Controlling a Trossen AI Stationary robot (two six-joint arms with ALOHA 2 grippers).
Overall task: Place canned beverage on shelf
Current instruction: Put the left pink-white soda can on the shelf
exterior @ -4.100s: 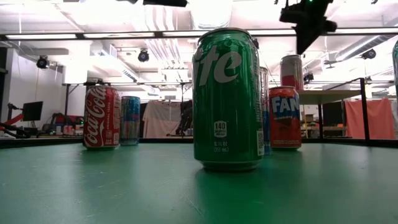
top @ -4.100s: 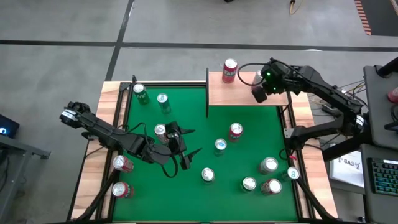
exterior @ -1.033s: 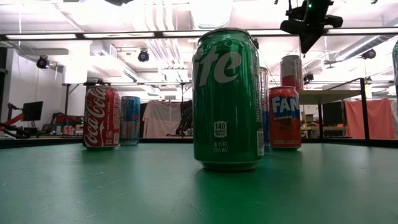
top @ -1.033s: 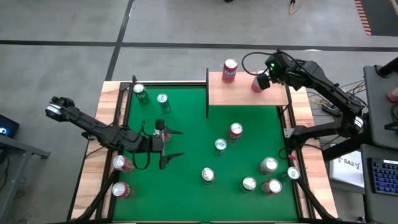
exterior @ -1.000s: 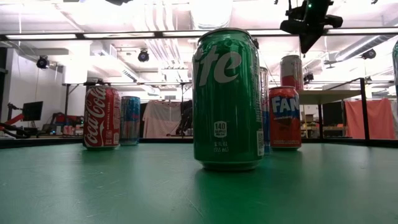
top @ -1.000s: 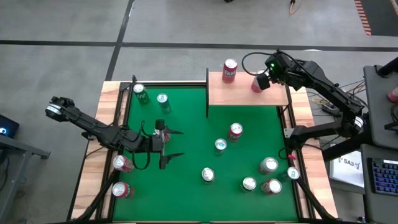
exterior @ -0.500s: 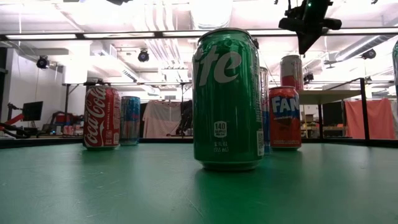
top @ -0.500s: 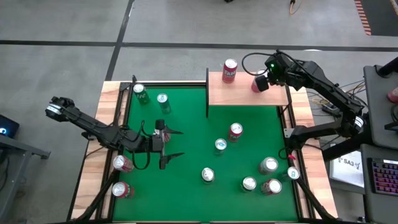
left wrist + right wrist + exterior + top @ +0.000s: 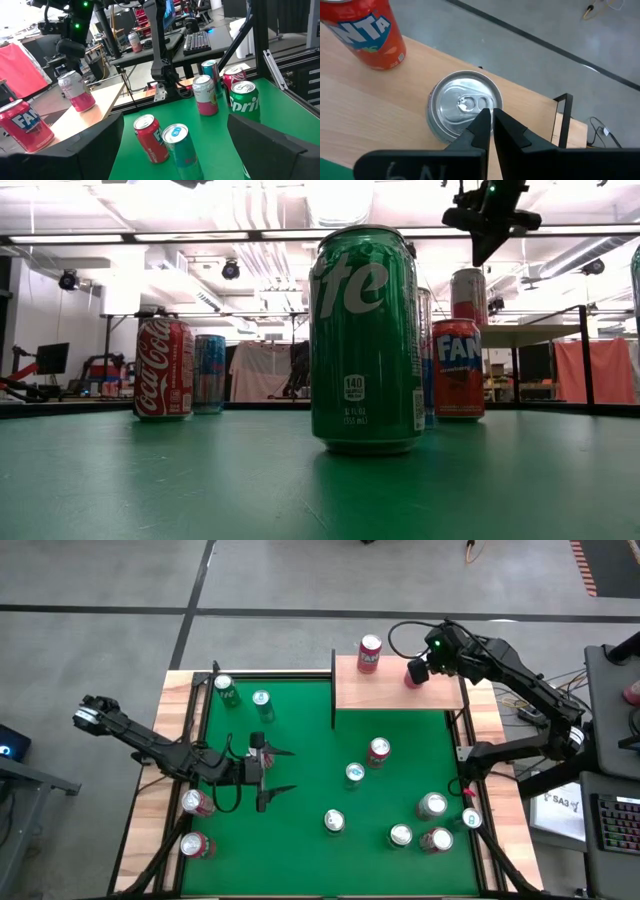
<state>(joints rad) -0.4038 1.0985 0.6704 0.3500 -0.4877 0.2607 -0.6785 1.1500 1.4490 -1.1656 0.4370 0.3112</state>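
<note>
The green felt counter point(image 9: 300, 755) carries scattered cans, and the light-wood shelf point(image 9: 390, 692) at upper centre of the high view holds a red Fanta can point(image 9: 369, 653) and a pink can point(image 9: 414, 673). The right gripper point(image 9: 489, 116), pinched together and empty, hovers over the pink can's top, hiding part of it. The left gripper point(image 9: 281, 772) waits spread wide at left centre; grey floor surrounds the counter.
</note>
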